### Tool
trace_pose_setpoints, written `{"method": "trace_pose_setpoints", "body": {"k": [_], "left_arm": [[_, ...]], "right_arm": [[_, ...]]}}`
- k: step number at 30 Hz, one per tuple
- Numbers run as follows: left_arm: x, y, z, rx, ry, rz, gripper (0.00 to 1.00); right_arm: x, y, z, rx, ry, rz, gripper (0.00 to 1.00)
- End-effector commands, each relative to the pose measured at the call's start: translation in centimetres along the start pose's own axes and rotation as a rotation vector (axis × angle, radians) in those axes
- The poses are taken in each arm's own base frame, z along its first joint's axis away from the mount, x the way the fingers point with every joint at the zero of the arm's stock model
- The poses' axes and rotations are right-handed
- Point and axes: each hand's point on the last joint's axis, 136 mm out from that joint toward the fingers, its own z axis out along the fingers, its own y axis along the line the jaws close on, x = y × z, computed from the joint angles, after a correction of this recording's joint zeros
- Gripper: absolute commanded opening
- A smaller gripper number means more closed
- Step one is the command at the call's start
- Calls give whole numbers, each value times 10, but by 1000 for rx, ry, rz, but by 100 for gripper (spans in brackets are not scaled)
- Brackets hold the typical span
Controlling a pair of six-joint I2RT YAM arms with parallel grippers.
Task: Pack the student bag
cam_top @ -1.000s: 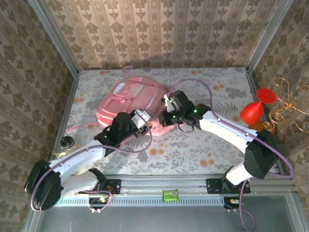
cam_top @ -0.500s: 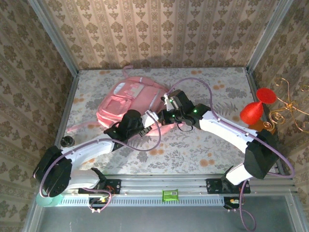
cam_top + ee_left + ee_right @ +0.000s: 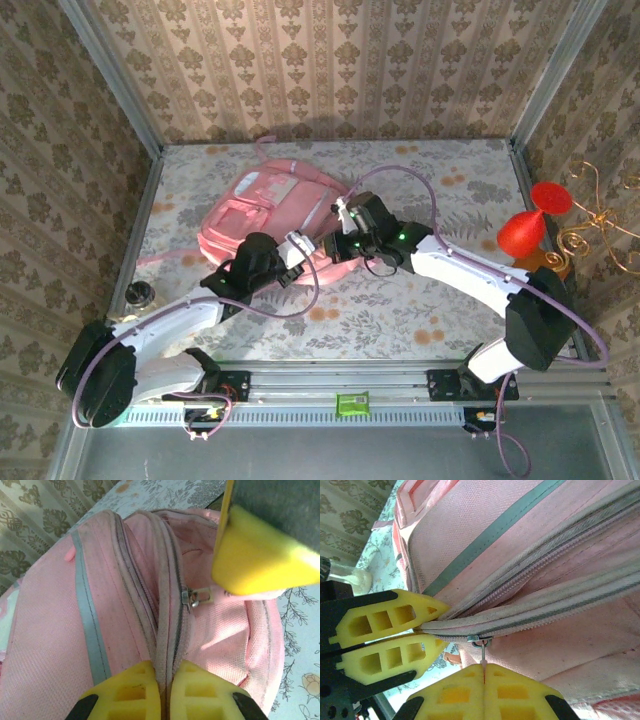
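The student bag (image 3: 262,205) is lying flat on the far-left part of the floral table (image 3: 450,300), with its zipper seam facing you. Your right gripper (image 3: 484,675) is pinching the thin zipper pull (image 3: 480,640), fingers pressed together on it. Your left gripper (image 3: 167,675) is clamping the seam just beside it. Tugging at an angle risks the tab slipping free, or soft fabric bunching and jamming the slider. The right wrist view is showing that pinch, while the overhead is hiding it under the arms.
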Motion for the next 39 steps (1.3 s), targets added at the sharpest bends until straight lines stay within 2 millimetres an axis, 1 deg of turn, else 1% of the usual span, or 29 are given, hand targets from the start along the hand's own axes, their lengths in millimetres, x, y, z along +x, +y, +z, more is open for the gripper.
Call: {"method": "trace_pose_setpoints", "body": {"k": [1, 2, 6, 9, 19, 25, 28, 29, 33, 36, 39], "left_arm": [[-30, 12, -9, -27, -121, -80, 0], [-30, 12, -9, -24, -122, -83, 0], [-32, 13, -10, -26, -126, -93, 0], [-33, 15, -10, -29, -128, -102, 0], [-35, 18, -9, -40, -124, -119, 0], [-35, 20, -10, -45, -123, -138, 0], [-34, 21, -10, -49, -125, -145, 0], [-34, 21, -10, -50, -125, -147, 0], [-31, 25, -13, -59, -122, -156, 0], [-27, 29, -16, -71, -117, -165, 0], [-18, 33, -18, -82, -88, -201, 0]], "right_arm": [[-4, 7, 13, -79, -42, 3, 0], [-3, 7, 15, -82, -48, 2, 0], [2, 3, 22, -79, -49, -11, 9], [8, 0, 27, -78, -42, -12, 12], [18, -5, 32, -58, -56, -23, 19], [24, -11, 34, 17, -70, -58, 21], [25, -17, 34, 44, -76, -58, 20], [26, -19, 34, 55, -79, -58, 18], [24, -27, 27, 98, -104, -62, 0], [21, -34, 19, 128, -112, -61, 0], [16, -48, 12, 173, -107, -34, 0]]}}
